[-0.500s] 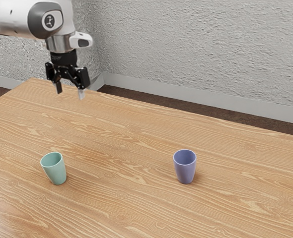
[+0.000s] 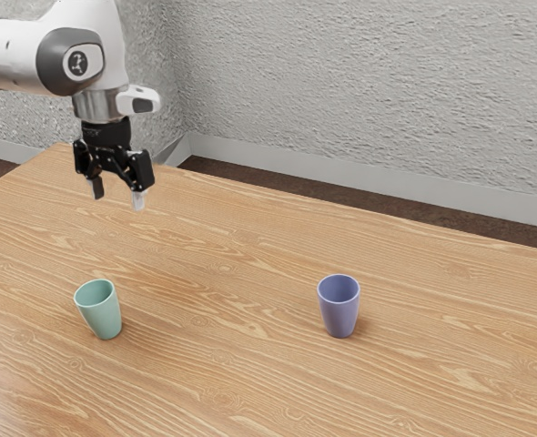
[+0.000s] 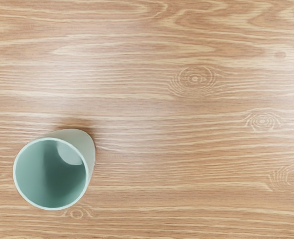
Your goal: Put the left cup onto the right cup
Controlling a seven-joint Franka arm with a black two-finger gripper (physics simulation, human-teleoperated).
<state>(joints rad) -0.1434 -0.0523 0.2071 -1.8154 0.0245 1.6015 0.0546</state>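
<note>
The gripper hangs above the table, fingers spread with nothing between them. The green cup stands upright on the wood well below it, nearer the camera. The purple cup stands upright too, well apart from the green one, toward the exterior view's right.

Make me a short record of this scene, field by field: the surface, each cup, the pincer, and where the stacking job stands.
surface: wooden table
left cup: green cup, upright, empty, toward the exterior view's left
right cup: purple cup, upright, toward the exterior view's right, well apart from the green cup
tool: pincer open, holding nothing, in the air above the table's far side
stacking: not yet done; both cups stand on the table
</note>
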